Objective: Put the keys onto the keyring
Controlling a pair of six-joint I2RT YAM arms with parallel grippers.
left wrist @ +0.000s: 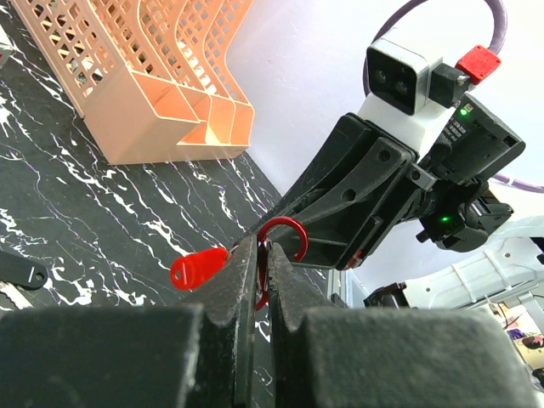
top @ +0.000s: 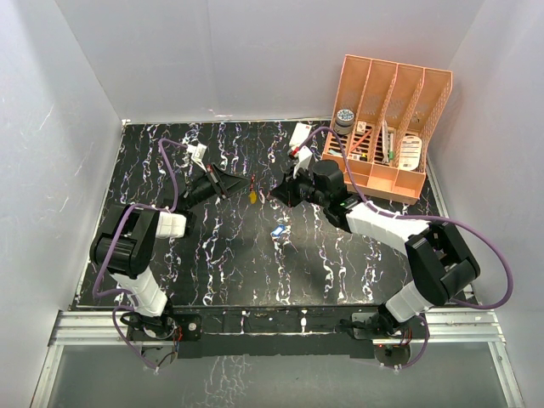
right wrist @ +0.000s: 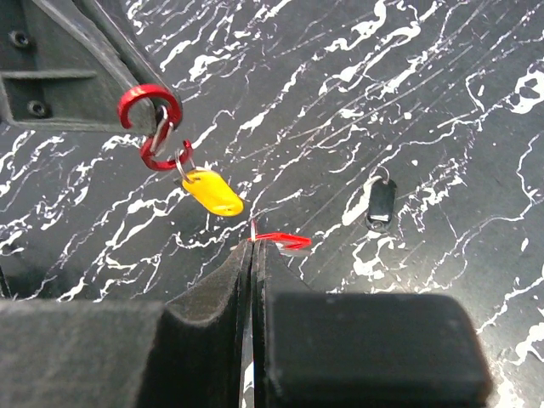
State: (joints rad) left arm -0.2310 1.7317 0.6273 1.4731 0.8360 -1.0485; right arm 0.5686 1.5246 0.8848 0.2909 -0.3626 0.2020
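left tool (left wrist: 262, 255) clamped on red keyring (right wrist: 149, 127), yellow key (right wrist: 212, 193) hanging off it, frame upper left; right tool (right wrist: 252, 253) pinching red key (right wrist: 282, 240).

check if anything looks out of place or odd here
Nothing looks broken or spilled. The only strays are two keys off the keyring: a blue key lies alone on the table, and a black key lies flat. The yellow key hangs on the keyring held by the left hand; the right hand pinches a red key.

Four keys: red key (left wrist: 198, 268), yellow key (right wrist: 212, 193), blue key (top: 278, 230), black key (right wrist: 382, 204). One keyring (right wrist: 124, 104). One organizer (top: 387, 178).
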